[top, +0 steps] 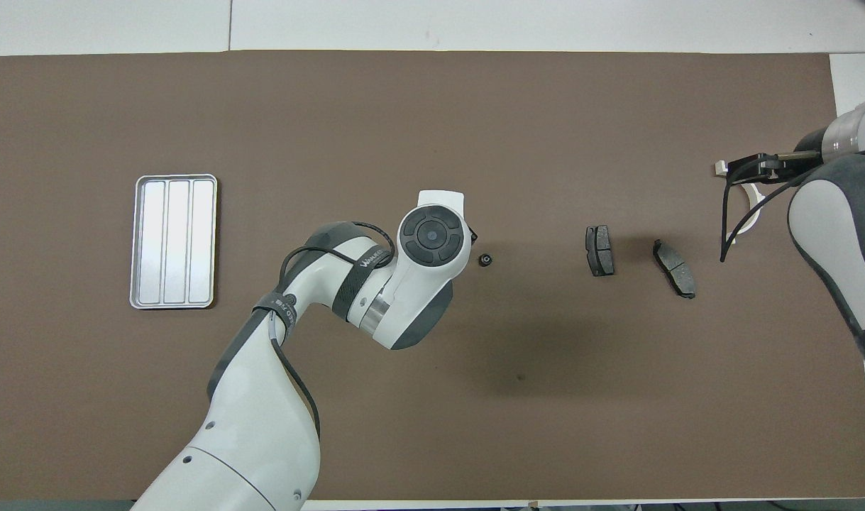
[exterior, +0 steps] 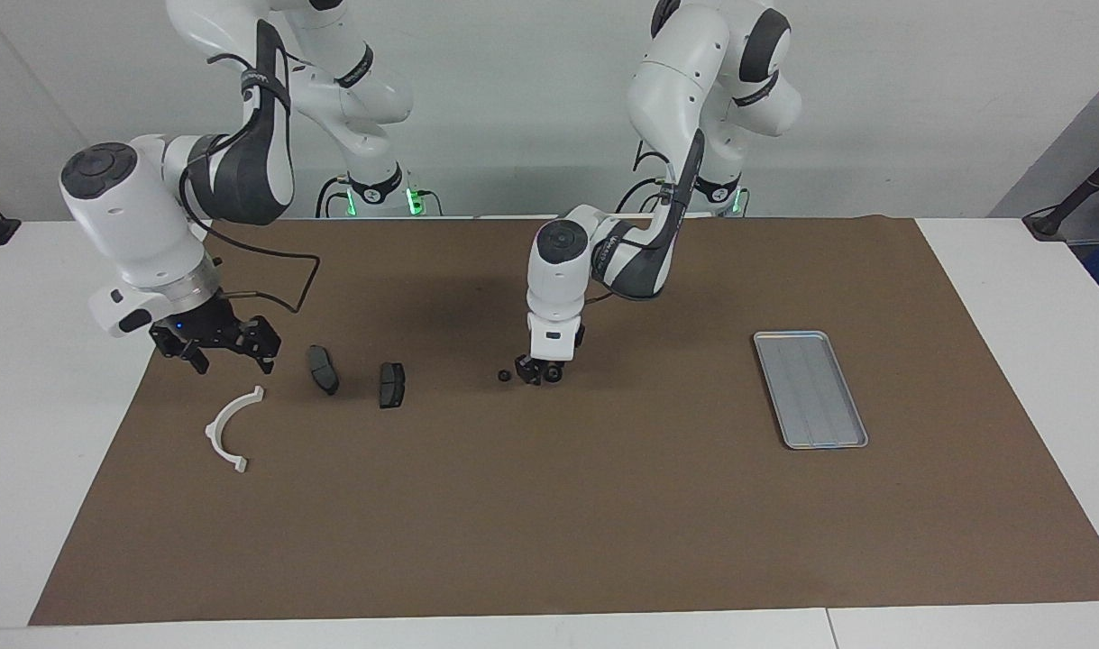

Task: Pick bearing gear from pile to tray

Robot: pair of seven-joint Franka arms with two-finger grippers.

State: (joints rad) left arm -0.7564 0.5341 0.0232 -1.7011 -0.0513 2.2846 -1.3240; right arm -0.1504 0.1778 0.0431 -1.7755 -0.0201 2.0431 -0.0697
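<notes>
My left tool (exterior: 539, 371) is low on the counter (exterior: 549, 505) among the small black pieces (exterior: 504, 376), grip I cannot tell, right tool (exterior: 215, 347) apart and waiting; a piece may slip before the empty tray (exterior: 788, 347).

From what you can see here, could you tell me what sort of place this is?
Probably a robotics lab test bench: two white arms mounted at a table covered by a brown mat, with loose brake pads and a metal tray laid out.
</notes>
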